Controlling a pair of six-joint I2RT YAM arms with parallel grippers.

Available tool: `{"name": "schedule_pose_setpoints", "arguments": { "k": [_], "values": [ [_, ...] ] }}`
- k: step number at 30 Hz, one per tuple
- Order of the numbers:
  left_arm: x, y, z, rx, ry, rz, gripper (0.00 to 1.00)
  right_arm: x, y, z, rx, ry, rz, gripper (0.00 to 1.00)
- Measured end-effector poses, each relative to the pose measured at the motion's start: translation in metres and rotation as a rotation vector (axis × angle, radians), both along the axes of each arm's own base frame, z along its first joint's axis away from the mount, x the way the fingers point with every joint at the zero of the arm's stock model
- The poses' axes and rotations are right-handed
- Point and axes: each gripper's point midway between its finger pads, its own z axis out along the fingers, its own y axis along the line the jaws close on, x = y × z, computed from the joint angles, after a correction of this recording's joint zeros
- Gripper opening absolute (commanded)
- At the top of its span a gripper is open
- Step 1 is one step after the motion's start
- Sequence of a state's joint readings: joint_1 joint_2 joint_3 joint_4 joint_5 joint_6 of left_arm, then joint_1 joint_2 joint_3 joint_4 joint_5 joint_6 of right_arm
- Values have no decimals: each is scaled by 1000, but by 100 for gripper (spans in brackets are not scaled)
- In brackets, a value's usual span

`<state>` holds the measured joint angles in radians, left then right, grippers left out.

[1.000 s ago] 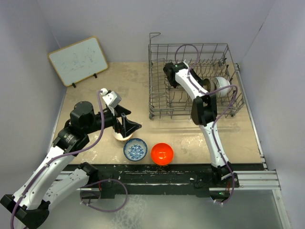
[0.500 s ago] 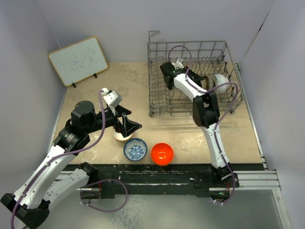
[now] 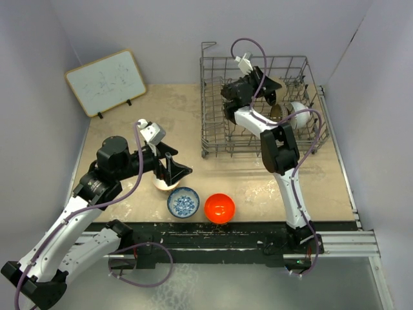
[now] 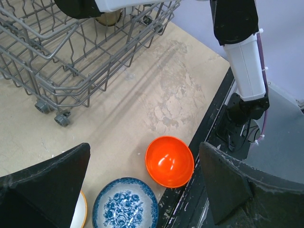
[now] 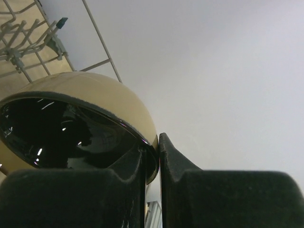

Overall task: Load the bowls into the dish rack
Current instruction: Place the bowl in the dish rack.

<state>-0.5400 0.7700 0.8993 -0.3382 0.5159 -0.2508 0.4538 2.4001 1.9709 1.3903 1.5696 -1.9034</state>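
Observation:
My right gripper is shut on the rim of a bowl that is glossy black inside and tan outside. It holds the bowl up over the back of the grey wire dish rack. In the rack, to the right, a white bowl stands beside a brownish one. My left gripper hangs open over the table with nothing in it. Below it lie the orange-red bowl, the blue-and-white bowl and the edge of a white bowl with an orange rim.
A white board leans at the back left. The rack's near corner stands on small wheels. The orange-red bowl and blue-and-white bowl sit close to the table's black front edge. The right arm's base stands just past it.
The right wrist has risen from low inside the rack and swung toward its back, turning upward. The left arm and the bowls on the table have not moved.

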Motion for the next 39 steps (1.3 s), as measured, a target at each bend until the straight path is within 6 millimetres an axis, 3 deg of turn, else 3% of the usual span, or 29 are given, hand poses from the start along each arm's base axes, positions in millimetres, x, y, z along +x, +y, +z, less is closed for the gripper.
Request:
{"name": "schedule_pose_setpoints", "arguments": {
  "k": [5,15,24,32,39],
  "values": [
    [1,-1,-1,3,5,0,99,-8,3,2,-4,9,12,0],
    [1,-1,-3,5,9,0,99,-23,34,-35,-78,146,87,0],
    [2,-1,-3,8,9,-1,99,-20,36,-29,-59,111,87,0],
    [2,-1,-4,11,11,-1,99,-26,36,-64,-128,229,96,0],
    [3,0,-9,24,26,3,99,-21,41,-74,-135,234,103,0]
  ]
}}
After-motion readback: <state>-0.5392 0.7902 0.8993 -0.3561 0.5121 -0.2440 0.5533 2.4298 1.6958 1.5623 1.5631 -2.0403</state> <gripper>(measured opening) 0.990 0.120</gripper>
